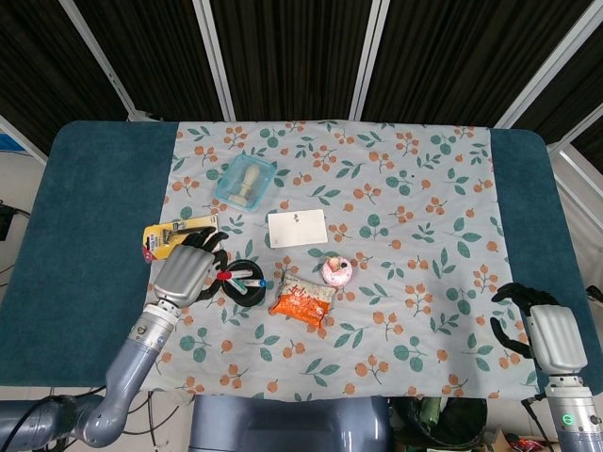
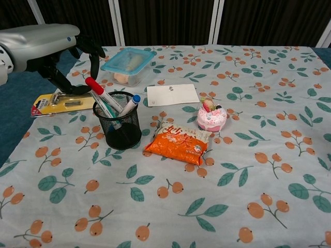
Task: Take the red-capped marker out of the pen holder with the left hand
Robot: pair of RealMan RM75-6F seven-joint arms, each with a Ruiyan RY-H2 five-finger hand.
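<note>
The red-capped marker (image 2: 100, 91) leans to the left in the black mesh pen holder (image 2: 123, 128), beside a blue-capped marker (image 2: 130, 103). My left hand (image 2: 49, 46) hovers just left of and above the holder. Its fingers (image 2: 93, 54) curve over the red cap and the thumb sits below it; the thumb touches the marker. In the head view the left hand (image 1: 185, 270) sits right beside the pen holder (image 1: 247, 285). My right hand (image 1: 549, 333) rests at the table's near right edge, fingers apart, holding nothing.
A blue-lidded clear box (image 2: 128, 63) stands behind the holder. A yellow packaged tool (image 2: 59, 103) lies under my left hand. A white card (image 2: 172, 94), a pink cake toy (image 2: 211, 117) and an orange snack packet (image 2: 178, 142) lie right of the holder.
</note>
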